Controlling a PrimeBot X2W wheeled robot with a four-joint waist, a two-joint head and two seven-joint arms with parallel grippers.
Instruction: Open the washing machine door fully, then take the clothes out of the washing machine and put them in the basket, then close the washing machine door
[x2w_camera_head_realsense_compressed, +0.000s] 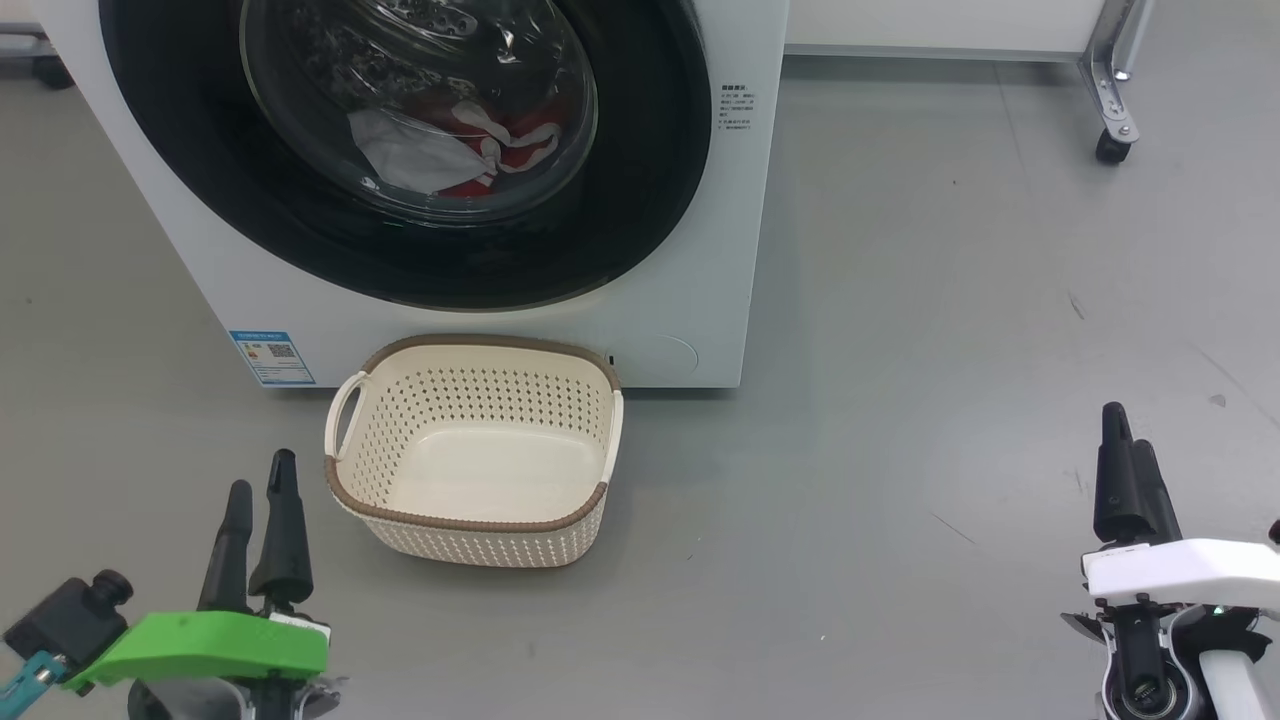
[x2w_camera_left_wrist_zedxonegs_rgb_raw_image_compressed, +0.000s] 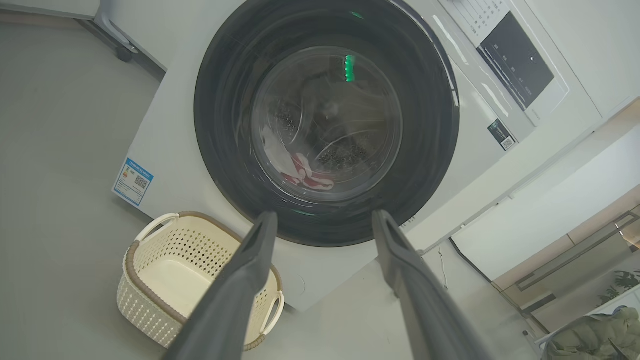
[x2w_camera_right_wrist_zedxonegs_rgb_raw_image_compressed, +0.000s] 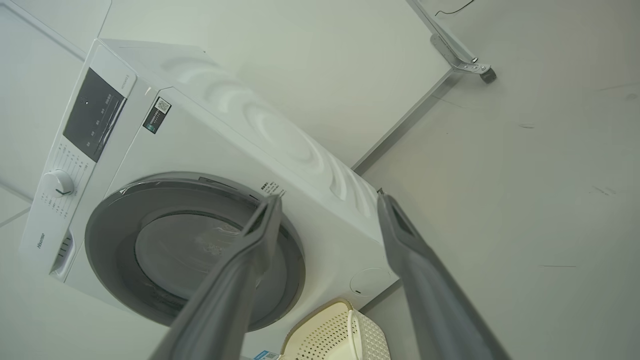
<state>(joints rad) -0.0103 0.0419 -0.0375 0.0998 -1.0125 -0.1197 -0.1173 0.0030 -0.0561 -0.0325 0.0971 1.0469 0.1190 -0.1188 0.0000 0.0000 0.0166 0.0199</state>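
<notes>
Step one, not begun: I log washing machine door (x2w_camera_head_realsense_compressed: 650, 180) shut, clothes (x2w_camera_head_realsense_compressed: 500, 140) inside, empty basket (x2w_camera_head_realsense_compressed: 480, 545) on floor (x2w_camera_head_realsense_compressed: 900, 400) before it, both pairs of jaws apart, holding nothing; next, hook the door's edge.

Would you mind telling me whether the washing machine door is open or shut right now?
Shut: the washing machine door lies flush against the washing machine front, and the clothes show only through its glass.
</notes>
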